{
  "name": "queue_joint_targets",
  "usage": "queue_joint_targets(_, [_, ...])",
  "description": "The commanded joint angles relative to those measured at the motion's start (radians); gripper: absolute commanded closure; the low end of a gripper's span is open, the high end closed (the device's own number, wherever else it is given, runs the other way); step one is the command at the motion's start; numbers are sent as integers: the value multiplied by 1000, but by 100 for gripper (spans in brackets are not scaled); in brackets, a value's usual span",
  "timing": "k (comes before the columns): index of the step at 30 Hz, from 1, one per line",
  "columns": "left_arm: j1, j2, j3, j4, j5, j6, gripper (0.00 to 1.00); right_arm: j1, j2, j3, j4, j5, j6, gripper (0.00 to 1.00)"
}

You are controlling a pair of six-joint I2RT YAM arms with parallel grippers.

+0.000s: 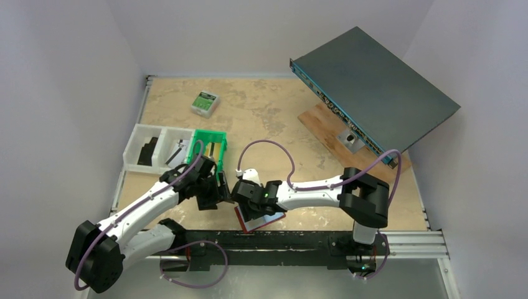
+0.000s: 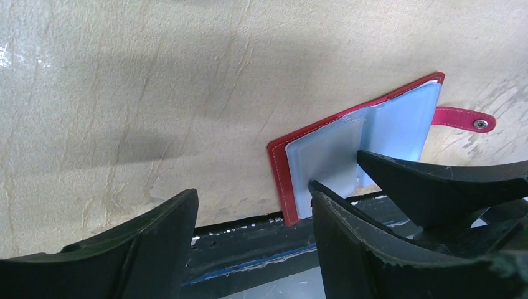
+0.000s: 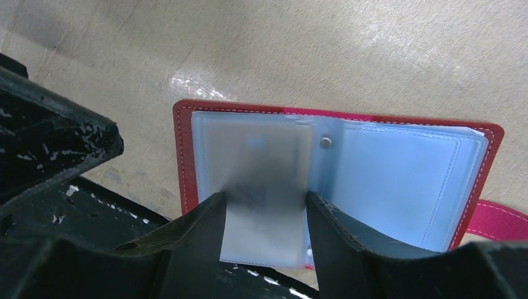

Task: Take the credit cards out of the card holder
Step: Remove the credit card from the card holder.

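Note:
The red card holder (image 1: 264, 222) lies open at the table's front edge, its pale grey-blue pockets facing up. In the right wrist view the card holder (image 3: 405, 180) fills the middle, with the snap tab at the right. My right gripper (image 3: 264, 208) is open, its fingertips (image 3: 208, 212) set down on the left pocket page. A greyish blur shows through that pocket; I cannot tell whether it is a credit card. My left gripper (image 2: 255, 205) is open and empty, just left of the card holder (image 2: 386, 124). In the top view my left gripper (image 1: 212, 196) and right gripper (image 1: 249, 202) are close together.
A green plastic bin (image 1: 208, 146) and a white divided tray (image 1: 152, 149) stand behind the left arm. A small green-and-white box (image 1: 205, 103) lies at the back. A dark flat device (image 1: 373, 87) leans on a wooden board (image 1: 324, 128). A black rail (image 1: 286, 240) runs along the front edge.

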Motion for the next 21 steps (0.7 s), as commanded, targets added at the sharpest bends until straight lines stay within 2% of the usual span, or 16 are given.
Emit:
queue_joint_targets(1, [-2, -16, -12, 28, 4, -19, 33, 6, 37, 45, -77, 44, 40, 51])
queue_joint_targets(5, [-2, -12, -21, 37, 23, -12, 33, 5, 64, 27, -69, 0, 54, 55])
queue_joint_targets(10, [-2, 5, -26, 50, 55, 12, 35, -3, 56, -16, -14, -42, 72, 69])
queue_joint_targets(14, [-4, 20, -41, 85, 106, 29, 42, -25, 34, -60, 43, -84, 84, 81])
queue_joint_targets(21, [-30, 53, -29, 130, 166, 53, 74, -86, -22, -176, 214, -204, 112, 91])
